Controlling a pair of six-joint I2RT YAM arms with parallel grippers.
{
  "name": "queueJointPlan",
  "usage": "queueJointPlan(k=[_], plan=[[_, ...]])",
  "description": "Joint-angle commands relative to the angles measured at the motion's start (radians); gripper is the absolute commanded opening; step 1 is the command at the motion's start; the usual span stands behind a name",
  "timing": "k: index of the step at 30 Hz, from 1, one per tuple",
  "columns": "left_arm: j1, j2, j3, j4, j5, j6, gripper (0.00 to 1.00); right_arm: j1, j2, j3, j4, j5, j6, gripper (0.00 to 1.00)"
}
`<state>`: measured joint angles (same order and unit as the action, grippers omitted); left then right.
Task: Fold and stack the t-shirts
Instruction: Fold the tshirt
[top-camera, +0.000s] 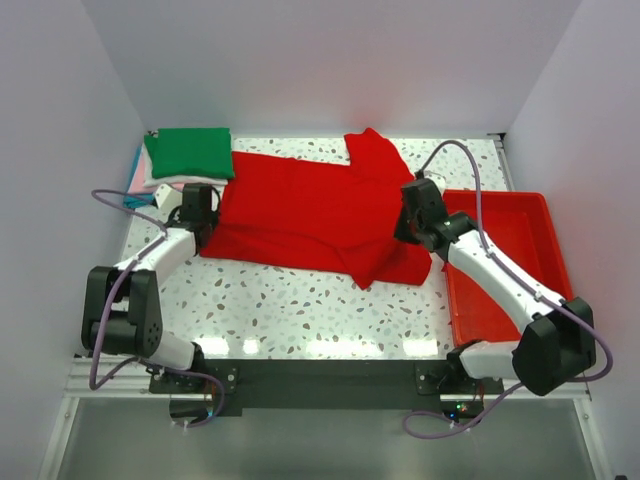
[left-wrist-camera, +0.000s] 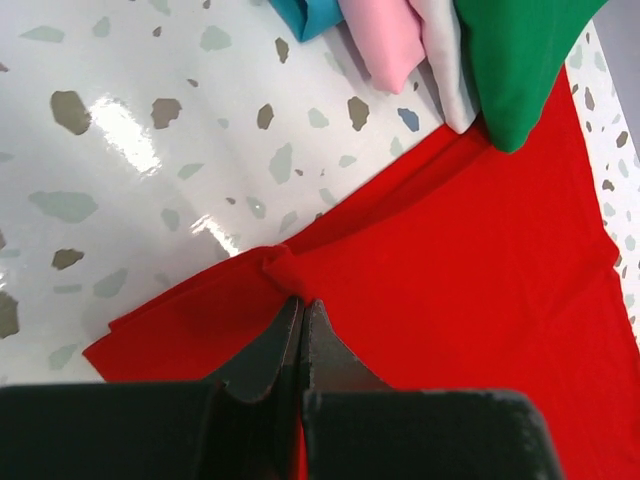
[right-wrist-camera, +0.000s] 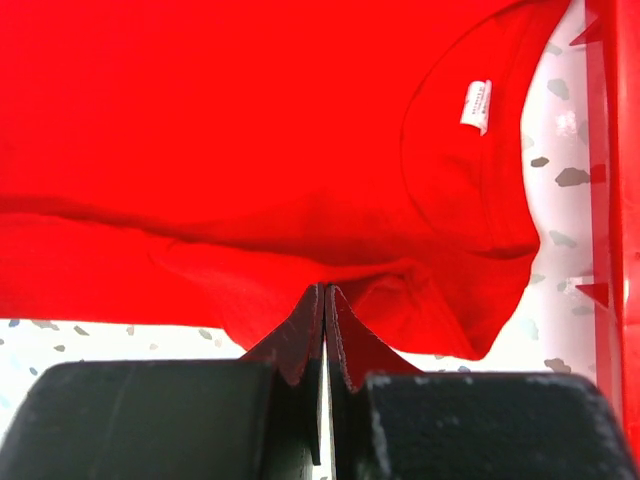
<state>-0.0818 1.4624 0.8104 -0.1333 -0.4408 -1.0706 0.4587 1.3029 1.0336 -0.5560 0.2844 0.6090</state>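
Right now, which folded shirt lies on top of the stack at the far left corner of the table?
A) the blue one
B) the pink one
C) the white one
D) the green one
D: the green folded shirt covers the stack, and only edges of the white shirt, pink shirt and blue shirt show beneath it.

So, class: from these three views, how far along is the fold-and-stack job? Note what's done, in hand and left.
Done: a green shirt, pink shirt, white shirt and blue shirt sit folded in a pile at the far-left corner. In hand: the red t-shirt lies spread, left gripper and right gripper each shut on an edge. Left: finishing its folds and adding it to the pile.
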Motion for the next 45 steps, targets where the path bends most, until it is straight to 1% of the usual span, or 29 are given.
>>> queueJointPlan(k=[1,10,12,14,15,17,18,20,21,22,24,26,27,28,29,33,35,38,39,41,42,45], plan=[[0.013,0.052,0.081,0.08,0.004,0.028,0.0,-0.04,0.016,0.036,0.041,-0.04,-0.022,0.0],[0.017,0.19,0.203,0.081,0.027,0.054,0.0,-0.15,0.079,0.054,0.064,-0.091,-0.025,0.0],[0.022,0.222,0.228,0.109,0.043,0.089,0.0,-0.17,0.102,0.06,0.071,-0.102,-0.026,0.0],[0.027,0.245,0.245,0.118,0.089,0.13,0.0,-0.181,0.124,0.068,0.073,-0.103,-0.028,0.0],[0.03,0.269,0.268,0.151,0.108,0.144,0.07,-0.184,0.14,0.068,0.076,-0.106,-0.025,0.0],[0.034,0.285,0.285,0.14,0.128,0.15,0.22,-0.19,0.166,0.075,0.09,-0.119,-0.026,0.0],[0.037,0.28,0.291,0.135,0.123,0.144,0.46,-0.192,0.18,0.085,0.087,-0.117,-0.026,0.09],[0.042,0.244,0.28,0.135,0.113,0.138,0.62,-0.192,0.222,0.123,0.061,-0.107,-0.037,0.26],[0.043,0.227,0.27,0.091,0.105,0.138,0.68,-0.192,0.232,0.135,0.048,-0.099,-0.044,0.44],[0.045,0.205,0.26,0.078,0.094,0.135,0.7,-0.192,0.233,0.152,0.038,-0.091,-0.046,0.52],[0.045,0.135,0.212,0.028,0.059,0.109,0.73,-0.192,0.216,0.145,0.027,-0.088,-0.043,0.64],[0.043,0.061,0.161,-0.017,0.016,0.036,0.72,-0.192,0.176,0.128,0.022,-0.09,-0.035,0.64],[0.043,0.04,0.094,-0.028,0.014,0.017,0.68,-0.19,0.158,0.09,0.019,-0.097,-0.023,0.63],[0.043,0.017,0.058,-0.037,0.019,-0.029,0.68,-0.186,0.109,0.06,0.034,-0.106,-0.015,0.62],[0.043,-0.022,-0.014,-0.034,0.025,-0.044,0.65,-0.184,0.083,-0.004,0.044,-0.116,0.003,0.61],[0.037,-0.073,-0.158,0.035,0.054,-0.091,0.64,-0.149,-0.04,-0.145,0.073,-0.111,0.053,0.59],[0.036,-0.06,-0.177,0.057,0.079,-0.086,0.64,-0.114,-0.082,-0.184,0.079,-0.09,0.07,0.59],[0.036,-0.05,-0.194,0.084,0.086,-0.095,0.64,-0.072,-0.097,-0.24,0.077,-0.05,0.11,0.59],[0.036,-0.05,-0.203,0.116,0.083,-0.094,0.65,-0.065,-0.106,-0.266,0.076,-0.041,0.135,0.59],[0.037,-0.034,-0.2,0.118,0.074,-0.088,0.66,-0.063,-0.12,-0.297,0.087,-0.016,0.156,0.59],[0.037,-0.028,-0.195,0.153,0.073,-0.083,0.67,-0.063,-0.137,-0.326,0.09,0.002,0.181,0.59],[0.037,-0.005,-0.197,0.188,0.076,-0.072,0.67,-0.063,-0.151,-0.368,0.099,0.042,0.216,0.59]])
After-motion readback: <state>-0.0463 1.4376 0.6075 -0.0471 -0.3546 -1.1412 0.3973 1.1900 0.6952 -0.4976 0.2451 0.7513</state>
